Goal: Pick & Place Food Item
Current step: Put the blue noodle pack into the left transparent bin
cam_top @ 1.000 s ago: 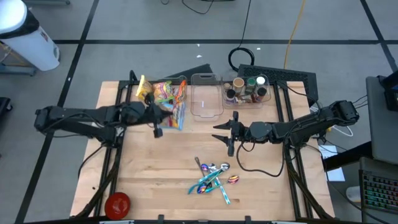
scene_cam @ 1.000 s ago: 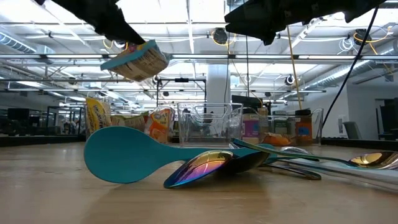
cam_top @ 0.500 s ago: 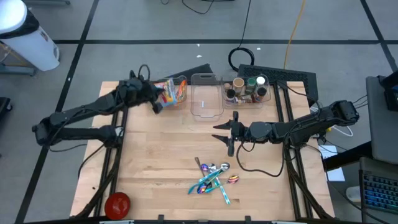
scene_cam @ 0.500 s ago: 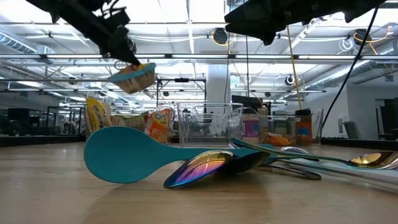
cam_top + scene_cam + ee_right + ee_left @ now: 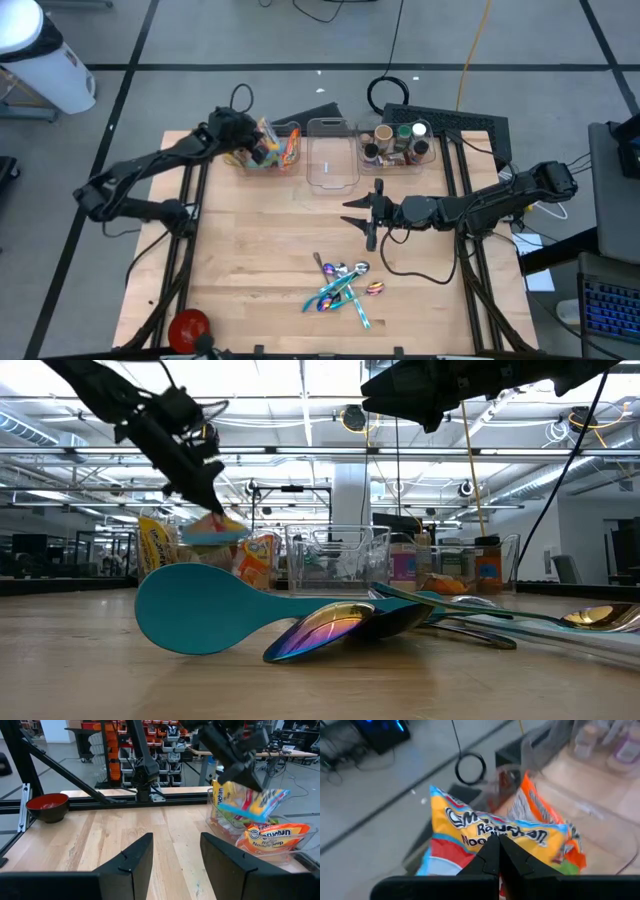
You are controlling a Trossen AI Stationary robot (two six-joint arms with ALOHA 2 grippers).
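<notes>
The left gripper is clamped on a ramen noodle packet (its wrapper reads "Ramen Noodle"), holding it over the clear bin at the table's far left. Another pack inside reads "Maruchan". The right gripper hangs mid-table, fingers apart and empty. The wooden table carries iridescent spoons; a red bowl sits near its front left corner.

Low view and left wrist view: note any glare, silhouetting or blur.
Low view: bright ceiling lights backlight the arms into dark silhouettes, and the noodle packet is smeared by motion. Left wrist view: the far clear bin and bottles are blurred, while the packet's print stays readable.
</notes>
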